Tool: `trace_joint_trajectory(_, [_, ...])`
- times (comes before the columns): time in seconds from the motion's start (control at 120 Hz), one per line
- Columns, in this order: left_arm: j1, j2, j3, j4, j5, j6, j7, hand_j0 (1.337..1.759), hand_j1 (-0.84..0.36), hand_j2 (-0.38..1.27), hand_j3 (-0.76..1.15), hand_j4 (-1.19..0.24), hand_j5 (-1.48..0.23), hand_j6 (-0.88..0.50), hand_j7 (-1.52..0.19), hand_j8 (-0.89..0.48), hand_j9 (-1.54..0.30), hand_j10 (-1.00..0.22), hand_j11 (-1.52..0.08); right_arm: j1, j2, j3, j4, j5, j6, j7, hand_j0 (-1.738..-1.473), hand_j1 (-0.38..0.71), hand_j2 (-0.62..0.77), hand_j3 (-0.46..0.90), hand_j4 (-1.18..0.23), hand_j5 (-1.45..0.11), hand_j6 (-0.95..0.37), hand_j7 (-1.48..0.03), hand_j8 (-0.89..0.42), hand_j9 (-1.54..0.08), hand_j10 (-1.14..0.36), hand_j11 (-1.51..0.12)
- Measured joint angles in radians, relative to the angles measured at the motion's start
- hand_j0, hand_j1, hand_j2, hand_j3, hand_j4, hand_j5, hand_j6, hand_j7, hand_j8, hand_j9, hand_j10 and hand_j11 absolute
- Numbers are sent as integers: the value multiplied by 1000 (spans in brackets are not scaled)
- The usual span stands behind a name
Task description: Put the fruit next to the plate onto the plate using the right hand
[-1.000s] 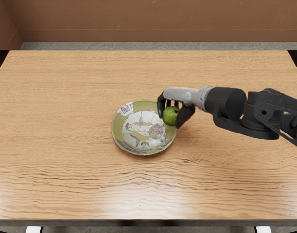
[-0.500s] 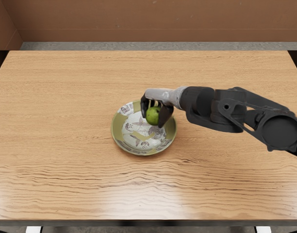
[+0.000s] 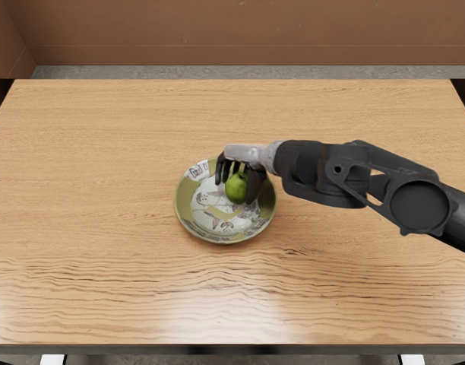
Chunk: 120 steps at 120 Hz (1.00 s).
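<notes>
Opened off the fruit is how the right hand was seen at this point. The fingers were still held over it from above, and dark fingertips could be made out on both sides of the little green ball.

Compared with a second back, quite a bit had been shifted. The hand and fruit had been parked right at the plate's right rim then. Half a second later they'd been carried further in, and now they'd been brought left again, so the fruit was sitting over the upper middle of the plate rather than over its edge. The arm had been stretched further across the counter from the right to get there. The plate itself hadn't been budged at all.

The fruit was already resting on the plate. No clear gap was visible under the fingers.

So the carrying part could pretty much be called done. What was left, by the look of it, was for the hand to be lifted clear without the fruit being dragged along. Since the plate looked dished, the fruit would probably be kept in even if it rolled a bit. The left arm wasn't seen anywhere.
</notes>
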Motion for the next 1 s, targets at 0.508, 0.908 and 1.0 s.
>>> trace_joint_trajectory(0.508, [0,0,0,0,0,0,0,1658,325,4,0,-20,-26,-20,-26,-20,-26,-20,-26,0,-84,29,74,112,4,0,-1658,-42,-40,0,-262,-347,-255,-343,-250,-346,-255,-346])
trace_joint_trajectory(0.908, [0,0,0,0,0,0,0,1658,325,4,0,-20,-26,-20,-26,-20,-26,-20,-26,-127,-320,292,143,403,246,0,-1658,-298,-6,0,-45,-58,-45,-58,-44,-58,-44,-58])
trace_joint_trajectory(1.0, [0,0,0,0,0,0,0,1658,325,4,0,-20,-26,-20,-26,-20,-26,-20,-26,-187,-349,379,141,425,259,0,-1658,-316,-4,0,-29,-37,-29,-37,-28,-37,-28,-37])
